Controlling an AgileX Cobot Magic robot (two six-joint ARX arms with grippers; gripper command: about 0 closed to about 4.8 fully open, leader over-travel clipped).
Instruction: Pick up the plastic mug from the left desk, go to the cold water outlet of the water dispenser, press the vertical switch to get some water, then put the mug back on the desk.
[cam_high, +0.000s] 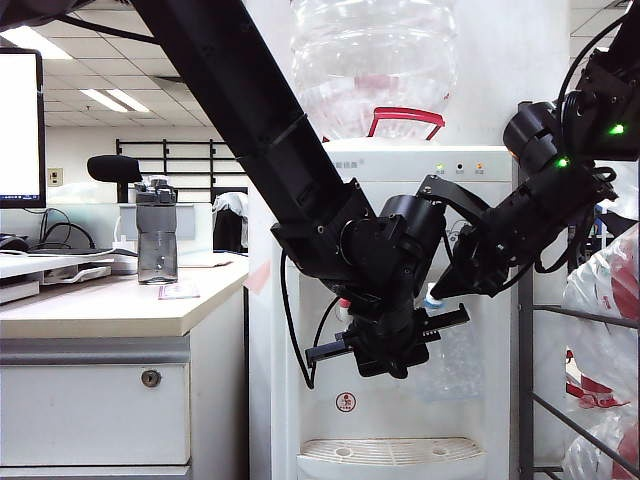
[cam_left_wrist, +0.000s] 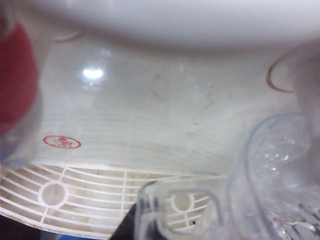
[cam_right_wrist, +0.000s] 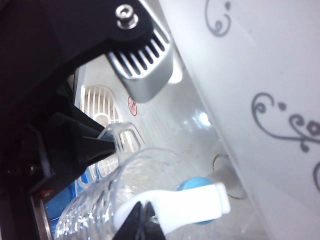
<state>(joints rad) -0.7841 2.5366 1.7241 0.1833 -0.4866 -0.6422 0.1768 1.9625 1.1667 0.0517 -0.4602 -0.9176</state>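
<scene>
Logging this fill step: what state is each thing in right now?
plastic mug, held by its handle under the cold water outlet.
left hand, shut on the mug's handle.
right hand, shut, tips at the vertical switch.
dark bottle, upright, lid on.
desk drawer, closed.

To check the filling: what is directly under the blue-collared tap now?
The clear plastic mug, gripped by its handle in the left gripper, sits under the cold water outlet. The right gripper touches the switch. Any water inside cannot be seen.
</scene>
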